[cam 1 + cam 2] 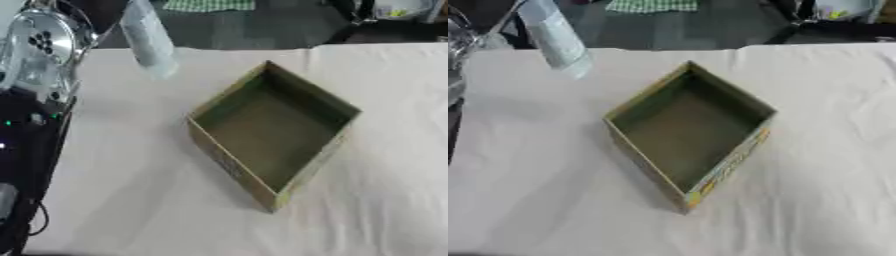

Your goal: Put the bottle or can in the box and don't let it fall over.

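An open cardboard box (267, 131) with an olive-green inside sits cornerwise in the middle of the white cloth, and nothing is in it. A pale, clear bottle (149, 42) shows at the far left, behind the box's left corner. It leans to the upper left, its lower end is over the cloth, and its top is cut off by the picture's upper edge. It hangs above the cloth. My left hand holds the bottle at its upper end. My left arm's silver joint (35, 47) is at the left edge, beside the bottle.
The white cloth (824, 150) covers the table and lies bare around the box. At the left, my dark left arm with a cable is over the cloth. Beyond the far edge are a dark floor and a green checked thing (651, 5).
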`<move>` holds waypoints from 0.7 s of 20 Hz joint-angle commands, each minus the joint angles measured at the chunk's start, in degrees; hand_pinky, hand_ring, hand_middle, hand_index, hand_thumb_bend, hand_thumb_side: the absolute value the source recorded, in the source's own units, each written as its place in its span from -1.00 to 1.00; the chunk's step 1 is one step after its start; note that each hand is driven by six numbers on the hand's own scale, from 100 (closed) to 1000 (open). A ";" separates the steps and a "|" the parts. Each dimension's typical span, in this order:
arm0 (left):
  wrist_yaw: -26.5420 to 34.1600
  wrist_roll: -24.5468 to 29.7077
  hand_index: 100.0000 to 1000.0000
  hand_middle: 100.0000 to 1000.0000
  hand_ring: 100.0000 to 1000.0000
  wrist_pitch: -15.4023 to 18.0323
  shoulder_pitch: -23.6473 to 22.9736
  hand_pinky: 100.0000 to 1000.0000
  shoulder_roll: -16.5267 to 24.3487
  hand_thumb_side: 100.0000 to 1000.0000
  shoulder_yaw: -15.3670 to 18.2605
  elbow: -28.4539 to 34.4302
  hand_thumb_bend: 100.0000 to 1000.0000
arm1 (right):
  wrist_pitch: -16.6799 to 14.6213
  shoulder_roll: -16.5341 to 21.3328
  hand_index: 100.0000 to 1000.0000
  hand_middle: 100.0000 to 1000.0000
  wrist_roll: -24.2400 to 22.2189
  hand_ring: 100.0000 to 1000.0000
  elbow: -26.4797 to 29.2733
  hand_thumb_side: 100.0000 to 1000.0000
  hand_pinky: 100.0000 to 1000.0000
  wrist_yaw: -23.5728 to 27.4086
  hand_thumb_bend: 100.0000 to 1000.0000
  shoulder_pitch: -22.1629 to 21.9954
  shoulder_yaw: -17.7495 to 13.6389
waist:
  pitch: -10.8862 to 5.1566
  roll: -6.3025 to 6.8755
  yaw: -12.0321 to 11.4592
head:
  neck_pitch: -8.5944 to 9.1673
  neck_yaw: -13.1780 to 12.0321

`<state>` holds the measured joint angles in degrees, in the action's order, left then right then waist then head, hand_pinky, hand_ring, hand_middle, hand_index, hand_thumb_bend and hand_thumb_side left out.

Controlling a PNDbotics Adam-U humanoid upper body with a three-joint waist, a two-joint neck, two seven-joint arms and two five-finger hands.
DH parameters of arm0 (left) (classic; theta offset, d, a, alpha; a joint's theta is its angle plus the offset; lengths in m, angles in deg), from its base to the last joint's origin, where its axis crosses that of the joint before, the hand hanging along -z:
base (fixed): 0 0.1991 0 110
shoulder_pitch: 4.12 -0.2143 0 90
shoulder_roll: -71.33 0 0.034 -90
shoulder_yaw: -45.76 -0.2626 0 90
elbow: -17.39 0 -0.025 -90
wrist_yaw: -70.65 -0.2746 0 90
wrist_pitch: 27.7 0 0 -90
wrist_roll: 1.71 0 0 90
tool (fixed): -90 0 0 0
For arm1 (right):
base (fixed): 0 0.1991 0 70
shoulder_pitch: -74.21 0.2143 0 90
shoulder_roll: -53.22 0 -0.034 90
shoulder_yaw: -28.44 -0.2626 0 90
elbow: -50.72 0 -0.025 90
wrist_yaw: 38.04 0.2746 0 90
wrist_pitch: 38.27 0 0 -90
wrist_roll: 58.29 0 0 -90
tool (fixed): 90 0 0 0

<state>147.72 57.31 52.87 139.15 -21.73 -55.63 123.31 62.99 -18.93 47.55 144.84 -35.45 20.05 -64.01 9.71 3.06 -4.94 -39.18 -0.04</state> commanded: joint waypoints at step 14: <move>0.95 -0.35 1.00 -0.58 -0.36 -4.28 5.77 0.28 -8.06 0.35 -3.86 -2.00 0.21 | 0.60 -1.04 0.75 0.40 1.10 0.42 -1.35 0.47 0.57 0.45 -1.00 2.42 -0.59 | -2.43 -0.19 2.75 | -1.91 1.23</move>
<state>148.77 56.87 48.99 143.42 -29.41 -59.45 120.84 63.59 -20.88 48.36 143.28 -35.22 21.31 -64.01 8.46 3.24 -2.05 -40.51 1.10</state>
